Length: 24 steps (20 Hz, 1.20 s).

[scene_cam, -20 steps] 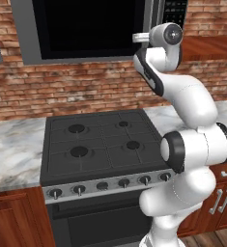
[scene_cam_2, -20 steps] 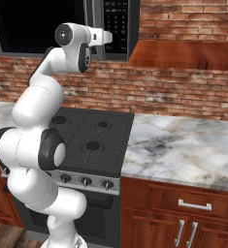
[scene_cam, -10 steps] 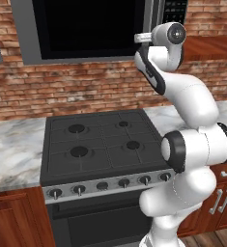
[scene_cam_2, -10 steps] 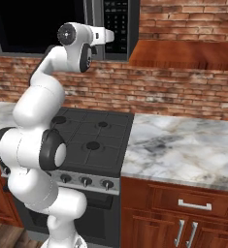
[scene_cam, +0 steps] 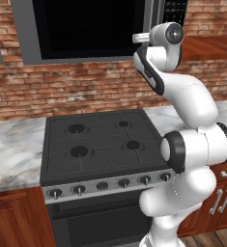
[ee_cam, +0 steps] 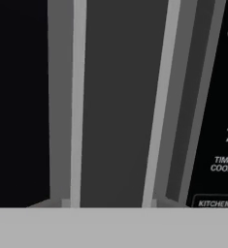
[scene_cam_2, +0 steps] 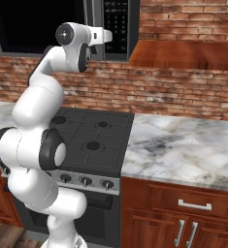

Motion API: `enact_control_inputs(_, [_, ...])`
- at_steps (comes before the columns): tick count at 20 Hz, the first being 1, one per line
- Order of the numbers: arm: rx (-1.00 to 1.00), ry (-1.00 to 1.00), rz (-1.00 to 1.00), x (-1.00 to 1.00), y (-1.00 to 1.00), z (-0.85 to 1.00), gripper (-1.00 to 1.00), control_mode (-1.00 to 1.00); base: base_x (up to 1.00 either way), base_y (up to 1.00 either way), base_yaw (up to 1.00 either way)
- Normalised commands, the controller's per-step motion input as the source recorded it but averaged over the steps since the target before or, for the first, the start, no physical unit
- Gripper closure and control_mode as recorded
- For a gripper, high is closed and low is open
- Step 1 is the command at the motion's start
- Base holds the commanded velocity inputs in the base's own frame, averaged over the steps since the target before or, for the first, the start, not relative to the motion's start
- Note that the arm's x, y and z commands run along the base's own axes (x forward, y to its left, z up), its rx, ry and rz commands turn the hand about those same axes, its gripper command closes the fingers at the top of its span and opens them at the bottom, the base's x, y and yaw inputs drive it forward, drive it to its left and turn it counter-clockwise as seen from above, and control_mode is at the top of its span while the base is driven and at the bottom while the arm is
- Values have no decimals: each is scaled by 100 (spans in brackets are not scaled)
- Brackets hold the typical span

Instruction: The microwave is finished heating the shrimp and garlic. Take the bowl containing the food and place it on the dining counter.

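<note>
Arm (scene_cam: 182, 96) raised, wrist beside microwave (scene_cam: 86, 29) handle (ee_cam: 120, 97).

One microwave (scene_cam: 86, 29), one stove (scene_cam: 103, 144) with four burners and six knobs.
</note>
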Motion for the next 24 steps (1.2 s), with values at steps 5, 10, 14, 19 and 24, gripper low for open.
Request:
enact_control_inputs(5, [0, 0, 0, -16, 0, 0, 100, -100, 0, 0, 0])
enact_control_inputs(10, [0, 0, 0, -36, 0, 1, 100, -100, 0, 0, 0])
enact_control_inputs(14, [0, 1, 0, -53, 8, 15, 100, -100, 0, 0, 0])
enact_control_inputs(19, [0, 3, 0, -67, 27, 29, 100, -100, 0, 0, 0])
enact_control_inputs(24, [0, 4, -2, -79, 40, 38, 100, -100, 0, 0, 0])
